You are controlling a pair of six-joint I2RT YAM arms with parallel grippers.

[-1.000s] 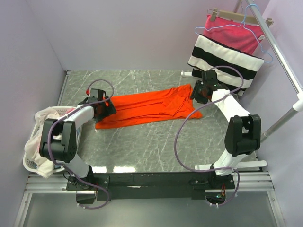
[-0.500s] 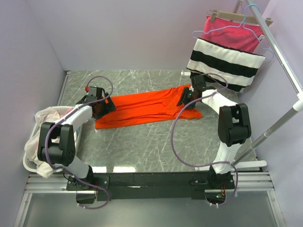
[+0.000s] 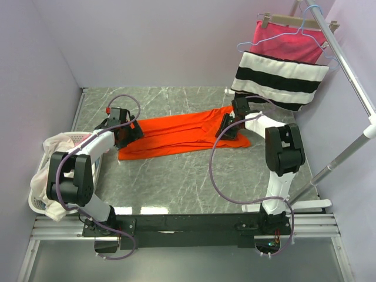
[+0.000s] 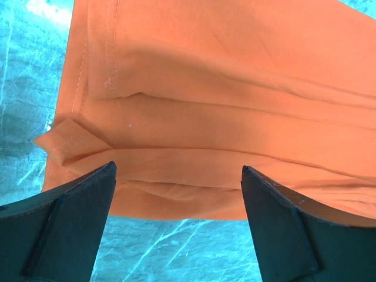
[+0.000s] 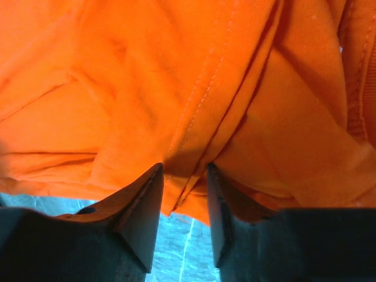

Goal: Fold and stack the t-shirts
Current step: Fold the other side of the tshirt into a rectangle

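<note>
Right wrist — right tool [image 5: 183, 168] closing on orange t-shirt [image 5: 117, 88] fold, grip depth hidden, left tool [image 4: 178, 168] spread wide

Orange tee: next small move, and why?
Probably close the left gripper on the edge of the orange t-shirt: its jaws stand wide open astride that edge, while the right gripper has a cloth fold between its narrowed jaws.

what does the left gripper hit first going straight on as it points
The left gripper would likely meet the folded near edge of the orange-red t-shirt, between its open jaws; depth is unclear.
</note>
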